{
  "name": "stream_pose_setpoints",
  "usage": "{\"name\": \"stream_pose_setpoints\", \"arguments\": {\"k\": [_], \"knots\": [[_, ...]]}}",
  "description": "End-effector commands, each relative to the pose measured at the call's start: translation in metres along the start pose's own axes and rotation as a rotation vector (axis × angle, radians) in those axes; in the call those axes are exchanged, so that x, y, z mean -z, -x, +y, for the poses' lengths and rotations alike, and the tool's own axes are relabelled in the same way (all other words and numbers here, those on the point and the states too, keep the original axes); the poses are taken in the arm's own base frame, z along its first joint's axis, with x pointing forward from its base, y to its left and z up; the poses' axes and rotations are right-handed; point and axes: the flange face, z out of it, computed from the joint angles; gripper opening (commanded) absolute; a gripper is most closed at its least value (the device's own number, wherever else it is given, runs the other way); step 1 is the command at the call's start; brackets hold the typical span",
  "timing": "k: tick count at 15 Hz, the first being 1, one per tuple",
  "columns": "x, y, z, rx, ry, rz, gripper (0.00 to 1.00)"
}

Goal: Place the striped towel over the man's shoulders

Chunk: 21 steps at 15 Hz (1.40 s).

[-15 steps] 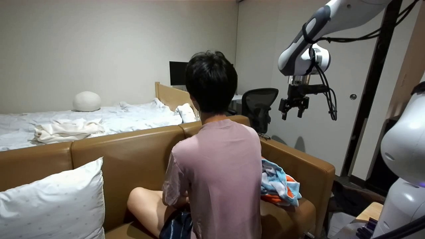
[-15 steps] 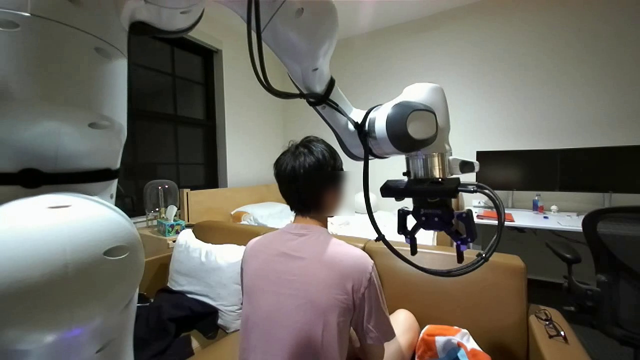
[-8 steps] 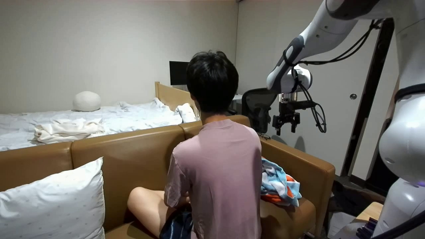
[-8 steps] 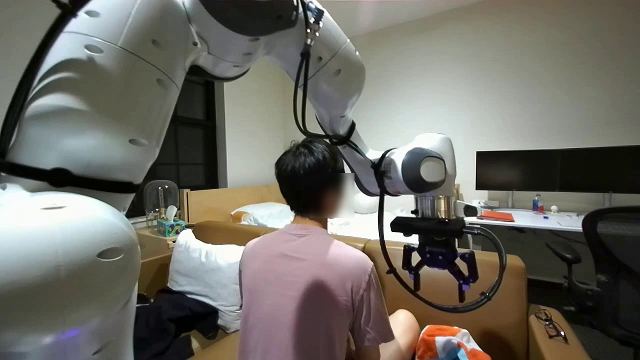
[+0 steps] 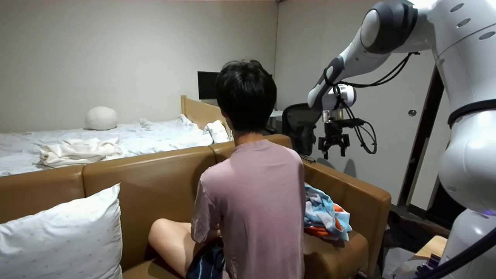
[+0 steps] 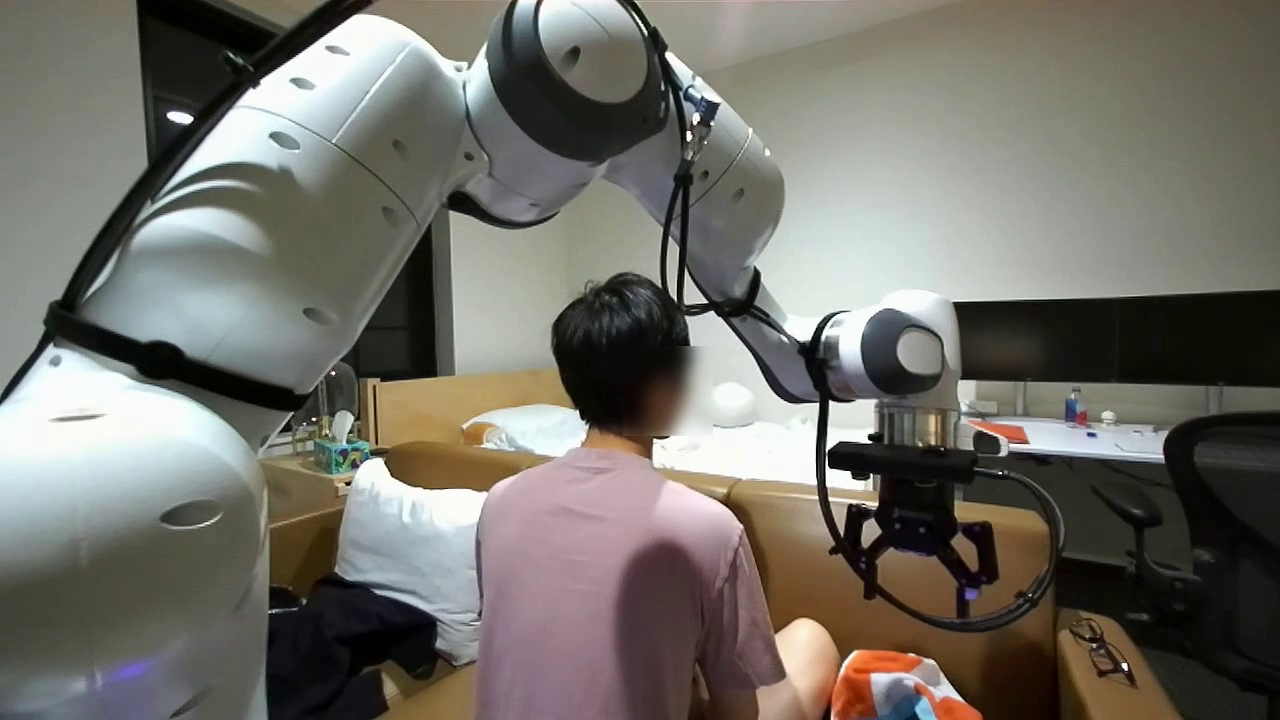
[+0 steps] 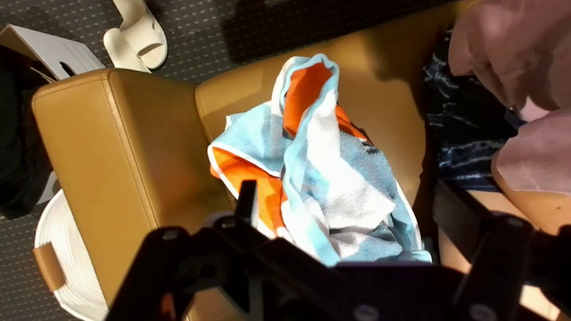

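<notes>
The striped towel (image 5: 327,217) lies crumpled on the sofa seat at the man's side. It is light blue, white and orange. It shows partly at the bottom of an exterior view (image 6: 893,688) and fully in the wrist view (image 7: 321,178). The man (image 5: 263,205) sits in a pink shirt with his back to the cameras in both exterior views (image 6: 600,570); nothing lies over his shoulders. My gripper (image 5: 334,154) is open and empty, well above the towel. It also shows in an exterior view (image 6: 916,598), and its fingers straddle the towel in the wrist view (image 7: 343,191).
The brown sofa's armrest (image 7: 102,147) and backrest (image 5: 151,182) border the towel. Glasses (image 6: 1103,650) lie on the armrest. A white pillow (image 6: 420,550) and dark clothing (image 6: 345,640) lie on the man's far side. An office chair (image 6: 1235,540) stands beyond the sofa.
The arm has come down, lowering the gripper toward the sofa seat, then shifted sideways, to the right in an exterior view. The gripper stays open. The towel has not moved and the man barely has.
</notes>
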Motion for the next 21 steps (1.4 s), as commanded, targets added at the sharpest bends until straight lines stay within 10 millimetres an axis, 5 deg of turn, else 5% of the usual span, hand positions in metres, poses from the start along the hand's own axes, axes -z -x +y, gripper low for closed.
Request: {"name": "stream_pose_setpoints", "arguments": {"k": [1, 6, 15, 21], "knots": [[0.001, -0.001, 0.000, 0.000, 0.000, 0.000, 1.00], [-0.018, -0.020, -0.009, -0.010, 0.032, 0.177, 1.00], [-0.125, -0.065, -0.017, -0.049, 0.067, 0.094, 1.00], [-0.146, -0.086, 0.002, -0.052, 0.062, 0.009, 1.00]]}}
